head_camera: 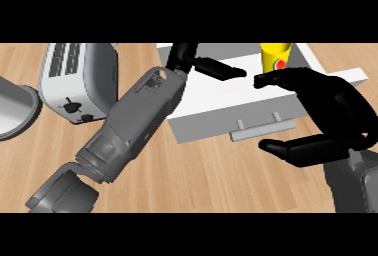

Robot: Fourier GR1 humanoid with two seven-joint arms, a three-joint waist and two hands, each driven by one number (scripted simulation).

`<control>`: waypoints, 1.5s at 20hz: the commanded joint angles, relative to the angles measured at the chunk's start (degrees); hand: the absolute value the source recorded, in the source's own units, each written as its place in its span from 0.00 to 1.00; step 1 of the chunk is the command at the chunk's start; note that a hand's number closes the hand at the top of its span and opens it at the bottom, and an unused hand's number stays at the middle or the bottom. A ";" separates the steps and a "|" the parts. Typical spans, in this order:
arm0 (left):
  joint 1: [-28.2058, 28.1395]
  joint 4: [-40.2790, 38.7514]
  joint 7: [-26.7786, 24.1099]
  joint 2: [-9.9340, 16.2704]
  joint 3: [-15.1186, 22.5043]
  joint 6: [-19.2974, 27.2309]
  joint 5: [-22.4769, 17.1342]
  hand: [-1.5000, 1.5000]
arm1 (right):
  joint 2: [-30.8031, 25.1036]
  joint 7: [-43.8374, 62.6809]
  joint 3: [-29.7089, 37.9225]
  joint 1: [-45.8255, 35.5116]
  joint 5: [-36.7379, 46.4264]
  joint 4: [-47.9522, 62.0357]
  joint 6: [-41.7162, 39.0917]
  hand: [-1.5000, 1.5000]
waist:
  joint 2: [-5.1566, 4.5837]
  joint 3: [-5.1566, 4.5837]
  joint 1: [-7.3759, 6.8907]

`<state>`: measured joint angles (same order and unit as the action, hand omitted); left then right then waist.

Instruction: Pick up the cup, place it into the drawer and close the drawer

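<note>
A yellow cup (275,56) with a red mark stands upright at the back right of the open white drawer (221,107); the view's upper edge cuts off its top. My right hand (336,112) hovers over the drawer's right side, its fingers and thumb spread in a wide curve and holding nothing. Its fingertips (267,80) end just in front of the cup and appear apart from it. My left forearm crosses the drawer's left corner. My left hand (193,60) is over the drawer's back left, fingers stretched toward the cup, nothing in it.
The drawer's grey handle (258,131) faces me at the front. A silver toaster (74,80) stands left of the drawer, close to my left forearm. A grey round vessel (15,112) sits at the far left edge. Bare wooden counter (221,175) lies in front.
</note>
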<state>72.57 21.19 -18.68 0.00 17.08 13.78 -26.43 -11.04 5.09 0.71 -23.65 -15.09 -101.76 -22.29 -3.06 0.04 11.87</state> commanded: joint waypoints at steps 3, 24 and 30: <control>-0.66 2.85 -7.19 0.00 -1.75 1.63 -6.46 0.00 | -2.14 4.70 -6.82 -0.21 -4.85 0.70 -9.39 1.00 | 0.66 -0.09 -1.03; -7.12 4.12 -13.95 0.02 -4.50 -0.71 -11.53 0.00 | -7.07 -9.51 -22.07 2.81 41.40 27.65 -0.32 0.00 | 2.40 0.04 -13.36; -13.00 9.18 -14.39 3.11 -4.88 -4.38 -11.75 0.00 | -4.46 -15.80 -19.04 -7.08 45.64 49.88 5.91 1.00 | 2.27 0.10 -16.81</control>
<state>63.44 27.80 -32.23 1.90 12.38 11.88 -37.79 -17.07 -6.99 -20.01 -25.03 28.06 -64.28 -19.81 -0.67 0.12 -3.06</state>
